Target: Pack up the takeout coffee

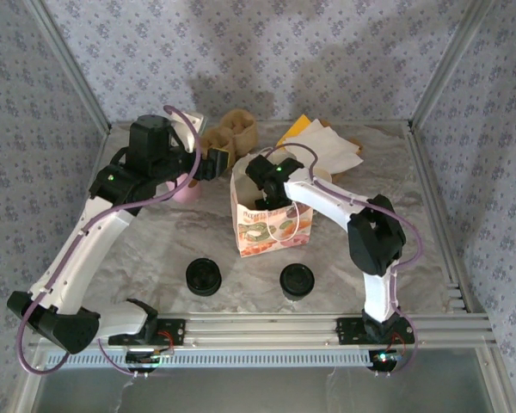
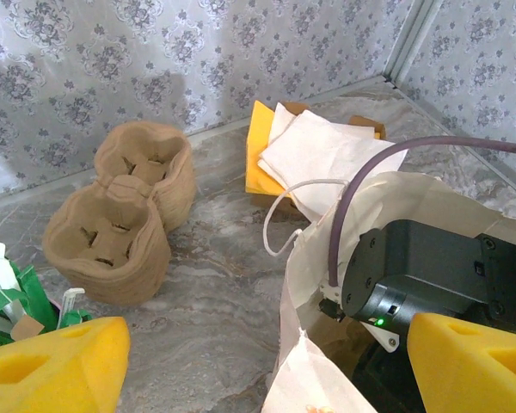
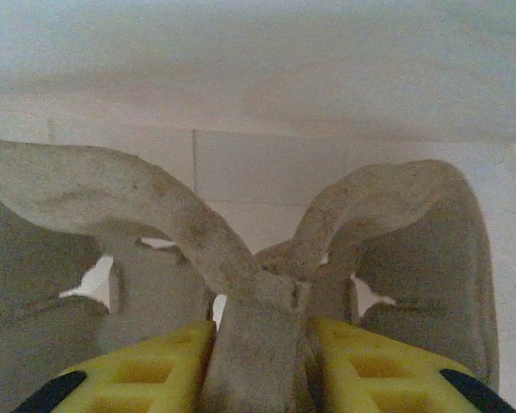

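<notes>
Takeout coffee (image 1: 297, 281) stands near the bag (image 1: 271, 228); right gripper (image 3: 260, 366) pinches pulp carrier (image 3: 241, 258), left gripper (image 2: 267, 370) gapes wide

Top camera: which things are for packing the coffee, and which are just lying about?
For the job:
bag
carrier, gripped by the right jaws inside the bag
two black-lidded rounds in front; one may be the coffee, cannot tell which

Just lying about:
spare carriers
napkins
green packets

I see yellow pads (image 3: 146, 370), tan pulp carrier (image 3: 258, 344), wallpaper (image 1: 267, 52) lilac-grey w/ floral print, tabletop (image 1: 172, 241) grey marble, bag (image 1: 271, 228) white (red/green food graphic), lids (image 1: 204, 276) blk.
</notes>
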Controlling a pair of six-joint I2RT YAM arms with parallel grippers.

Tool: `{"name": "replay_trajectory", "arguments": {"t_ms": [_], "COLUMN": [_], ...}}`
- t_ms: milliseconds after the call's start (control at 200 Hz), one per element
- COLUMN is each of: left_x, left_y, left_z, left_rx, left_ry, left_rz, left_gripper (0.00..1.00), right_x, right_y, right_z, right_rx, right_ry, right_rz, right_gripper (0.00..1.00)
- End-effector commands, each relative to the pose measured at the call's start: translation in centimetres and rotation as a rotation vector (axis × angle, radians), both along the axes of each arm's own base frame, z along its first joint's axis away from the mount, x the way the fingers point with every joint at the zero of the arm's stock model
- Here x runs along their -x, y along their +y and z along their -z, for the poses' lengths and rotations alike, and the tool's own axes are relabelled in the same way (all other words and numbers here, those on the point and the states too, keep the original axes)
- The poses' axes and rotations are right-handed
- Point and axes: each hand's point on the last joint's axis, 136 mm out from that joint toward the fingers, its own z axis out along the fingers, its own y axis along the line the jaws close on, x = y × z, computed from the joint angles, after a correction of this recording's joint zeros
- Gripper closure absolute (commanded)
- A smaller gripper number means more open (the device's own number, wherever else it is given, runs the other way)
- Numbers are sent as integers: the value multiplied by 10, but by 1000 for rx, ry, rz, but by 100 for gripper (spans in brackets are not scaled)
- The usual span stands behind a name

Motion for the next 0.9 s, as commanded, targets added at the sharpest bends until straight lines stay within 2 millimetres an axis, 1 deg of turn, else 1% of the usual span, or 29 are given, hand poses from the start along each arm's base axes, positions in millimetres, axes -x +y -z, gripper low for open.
{"name": "replay_trajectory", "arguments": {"t_ms": [0,75,195,270,345,440,705,725,894], "left_x": [2,2,2,2,3,3,3,3,4], "left_y": [4,4,5,4,4,5,5,6,7], "left_z": [-10,-11,-11,-12,-12,-14,-16,-16,-17], "left_rx": [21,23,24,25,23,24,25,24,24], "left_ry": [-25,-26,-26,-27,-28,-32,-37,-38,-41], "left_rz": [-9,-10,-10,-8,-6,-7,-6,-5,-8], "left_gripper": [16,16,16,16,16,16,16,16,15], "right_x": [1,2,1,0,2,4,7,7,6], "right_y": [-5,-6,-8,-9,-9,-9,-11,-11,-10], "right_z": [2,2,0,-2,-2,-2,-6,-5,-9], "right_rx": [41,45,58,65,71,85,124,123,116], "right_ry": [9,9,-8,-22,-19,-19,-36,-36,-48], "right_rz": [-8,-9,-9,-10,-21,-37,-56,-56,-57], "right_gripper": [64,62,53,45,38,27,5,0,0]}}
